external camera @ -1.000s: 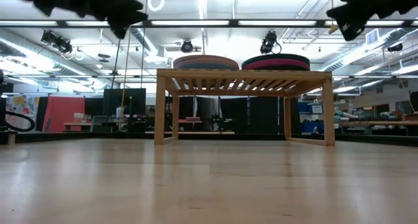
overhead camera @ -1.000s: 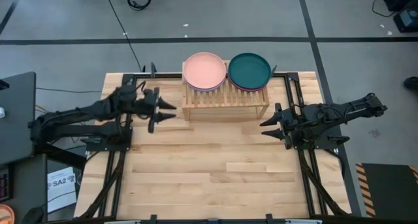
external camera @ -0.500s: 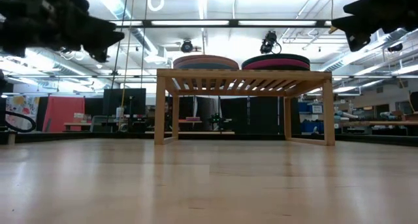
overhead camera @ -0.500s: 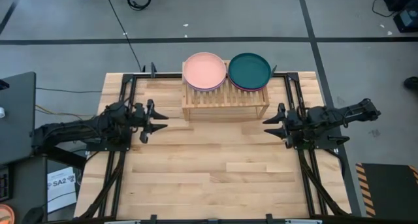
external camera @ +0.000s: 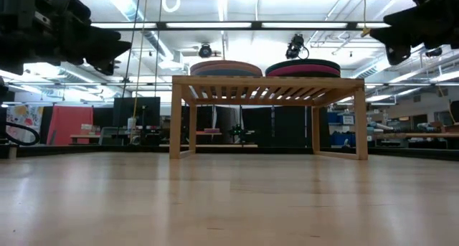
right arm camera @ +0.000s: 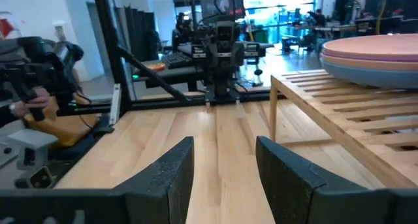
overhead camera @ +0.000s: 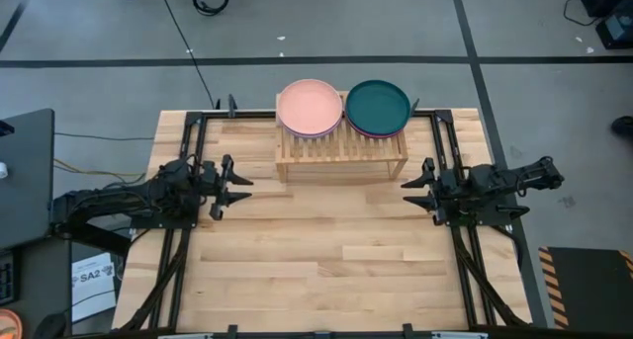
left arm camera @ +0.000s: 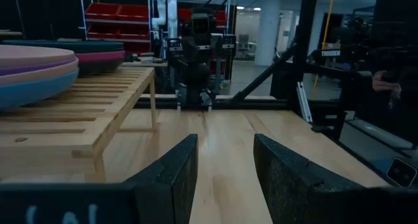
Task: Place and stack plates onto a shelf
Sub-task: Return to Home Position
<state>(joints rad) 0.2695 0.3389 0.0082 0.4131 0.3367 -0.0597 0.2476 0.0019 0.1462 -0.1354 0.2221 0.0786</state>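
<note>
Two stacks of plates rest on the slatted top of the shelf (overhead camera: 341,153) at the table's far middle. One is topped by a peach plate (overhead camera: 310,107), the other by a dark teal plate (overhead camera: 377,106). The low view shows both stacks edge-on, the left one (external camera: 226,68) and the right one (external camera: 303,67). My left gripper (overhead camera: 242,184) hangs open, left of the shelf and nearer than it, pointing level toward the right. My right gripper (overhead camera: 407,189) hangs open to the shelf's right, pointing left. Nothing is between either pair of fingers (left arm camera: 225,178) (right arm camera: 225,178).
Dark rails (overhead camera: 188,151) and the arm bases run along the table's left and right sides. Bare plank tabletop (overhead camera: 326,250) lies between the grippers and toward the near edge. Each wrist view shows the other arm (left arm camera: 196,61) (right arm camera: 222,48) across the table.
My left gripper has come down and drawn back from the shelf's left end toward the table's near left, staying open. My right gripper has sunk a little and stays open. The plates and the shelf have kept still.
</note>
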